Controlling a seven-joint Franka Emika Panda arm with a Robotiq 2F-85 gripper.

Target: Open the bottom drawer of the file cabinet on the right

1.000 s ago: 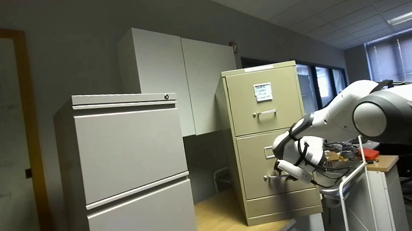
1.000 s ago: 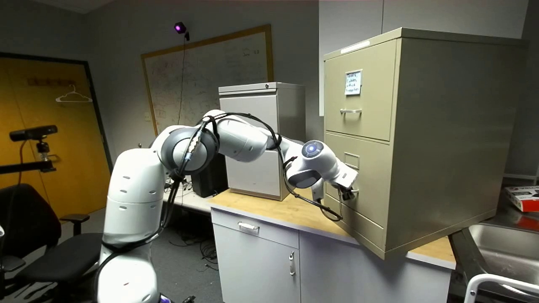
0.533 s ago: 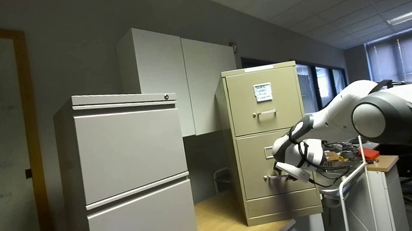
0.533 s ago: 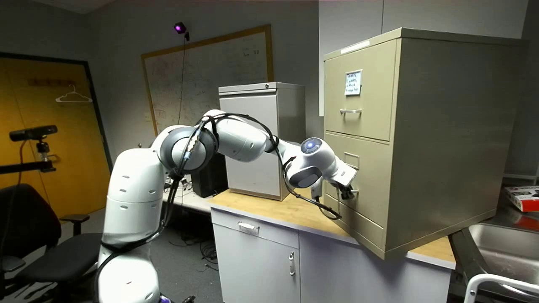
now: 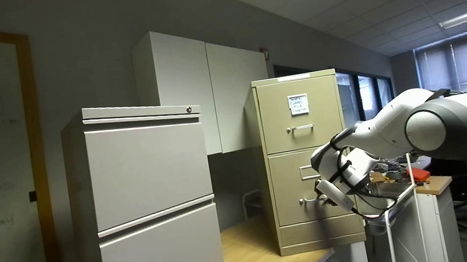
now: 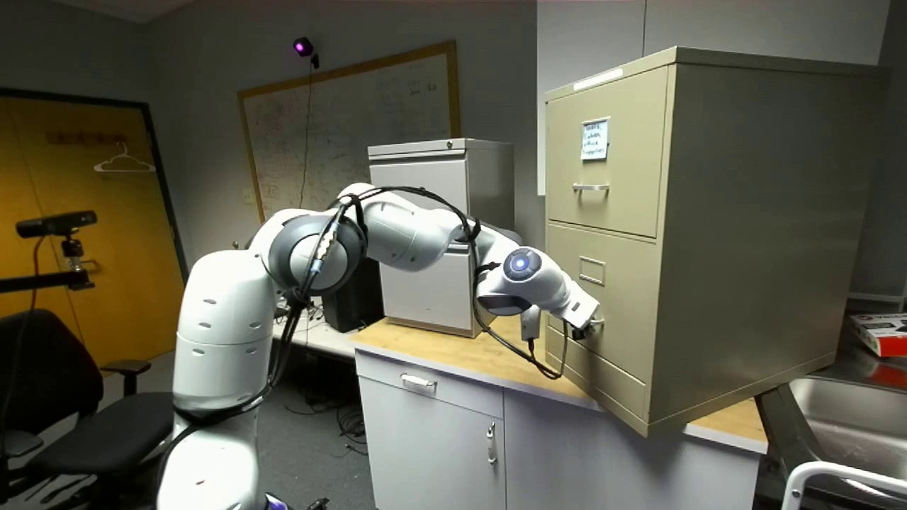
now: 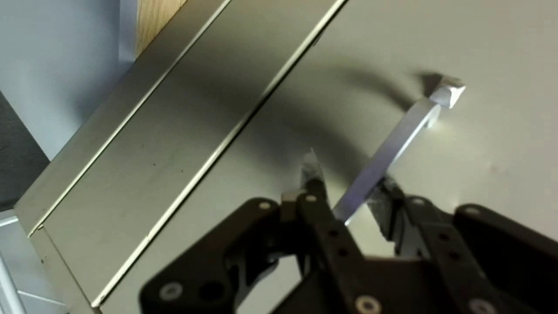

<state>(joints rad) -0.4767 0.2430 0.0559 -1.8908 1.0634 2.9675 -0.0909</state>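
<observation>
Fingers (image 7: 314, 185) astride silver handle (image 7: 383, 157) | file cabinet (image 6: 737, 241) beige | (bottom drawer (image 5: 290, 191) closed)

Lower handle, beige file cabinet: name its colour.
The handle is silver with a purplish tint, clearest in the wrist view.

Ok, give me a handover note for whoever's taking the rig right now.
Gripper: fingers on either side of the handle on the bottom drawer; whether they touch it, I can't tell.
File cabinet: standing on the counter, bottom drawer shut.
Done: gripper in place around the handle.
Left: pull the drawer out.
</observation>
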